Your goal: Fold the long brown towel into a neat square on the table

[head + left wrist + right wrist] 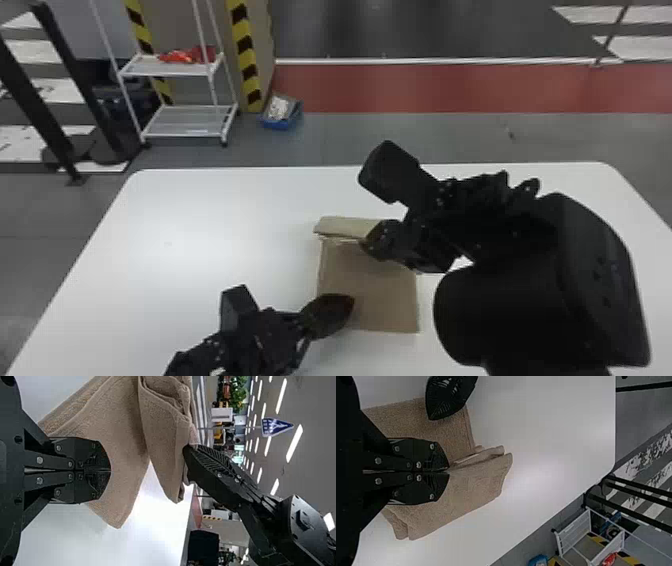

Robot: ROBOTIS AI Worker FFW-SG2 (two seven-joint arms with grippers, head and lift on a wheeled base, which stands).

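The brown towel lies on the white table, its far end folded up and lifted off the layer beneath. At that raised fold is my right gripper; in the right wrist view the right gripper is shut on the towel. My left gripper is over the towel's near left part. In the left wrist view the left gripper has its fingers together above the towel, with no cloth seen between them. Part of the towel's right side is hidden by the right arm.
Bare white table surrounds the towel, with wide room to the left. The right arm spans the table's right side. On the floor beyond stand a white wheeled rack and a blue bin.
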